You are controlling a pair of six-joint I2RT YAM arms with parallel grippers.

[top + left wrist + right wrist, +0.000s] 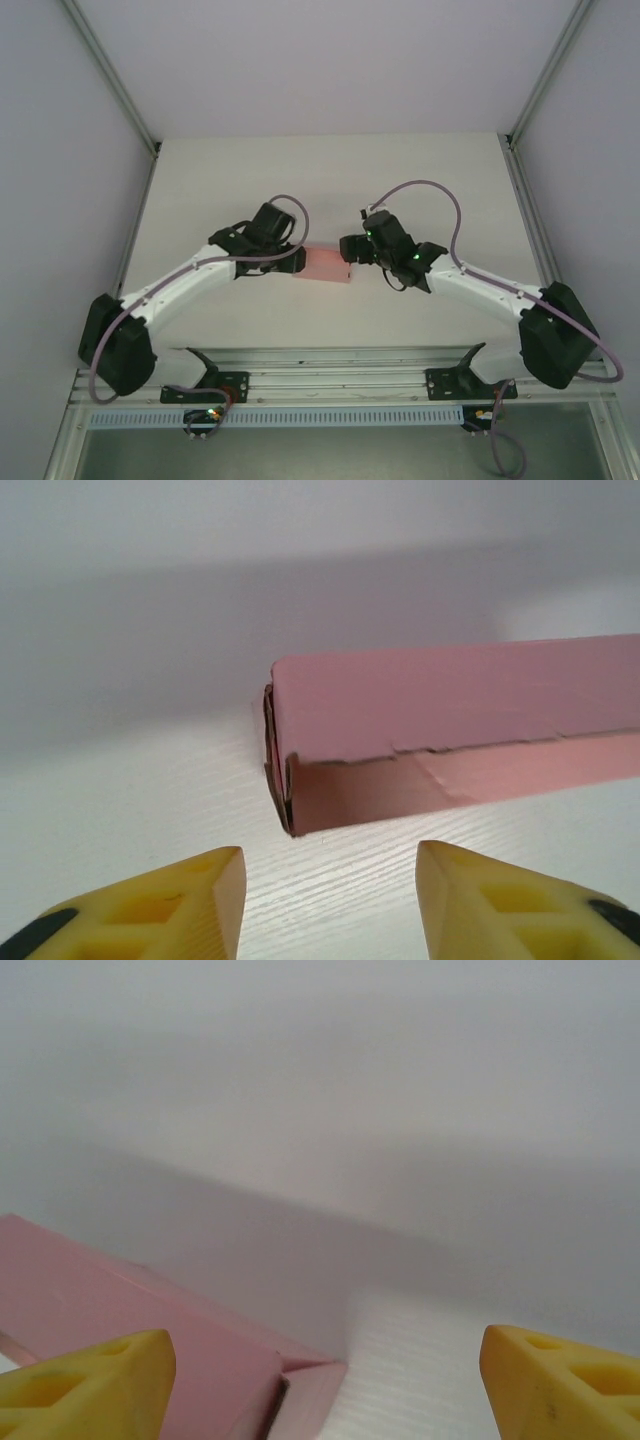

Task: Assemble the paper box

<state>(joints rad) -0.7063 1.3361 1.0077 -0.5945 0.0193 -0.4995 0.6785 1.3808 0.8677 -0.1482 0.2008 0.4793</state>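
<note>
The paper box (328,265) is a small, low, folded pink box lying on the white table between the two arms. In the left wrist view its end (300,790) shows a torn-looking flap edge, and it lies just beyond my left gripper (330,880), apart from both yellow fingertips (200,900). That gripper is open with nothing between its jaws. My right gripper (325,1380) stands wide open at the box's other end. One corner of the box (150,1330) reaches in between the fingers, beside the left fingertip (100,1380). From above, the left gripper (297,256) and the right gripper (350,250) flank the box.
The white table (330,180) is walled by grey panels at the back and on both sides. An aluminium rail (330,385) with the arm bases runs along the near edge. Cables loop over both wrists.
</note>
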